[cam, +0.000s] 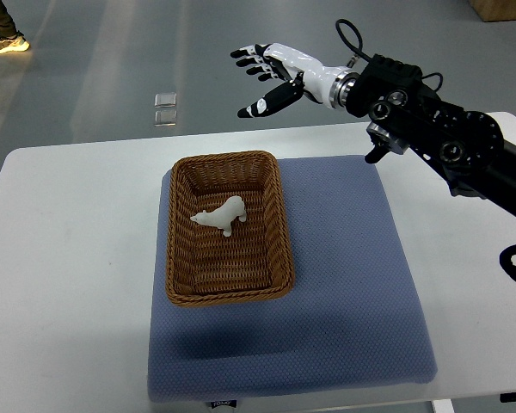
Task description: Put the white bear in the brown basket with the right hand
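Note:
A small white bear (221, 215) lies inside the brown wicker basket (176, 258), near its middle. The basket rests on the left part of a blue-grey mat (344, 275). My right hand (262, 77) is raised beyond the table's far edge, above and to the right of the basket, its white and black fingers (249, 56) spread and holding nothing. Its black arm (439, 138) comes in from the right edge. The left arm does not show.
The mat lies on a white table (69, 258). Beyond the table on the grey floor are a small clear object (164, 108) and a person's shoe (7, 41) at the top left. A wooden box corner (503, 9) shows at the top right.

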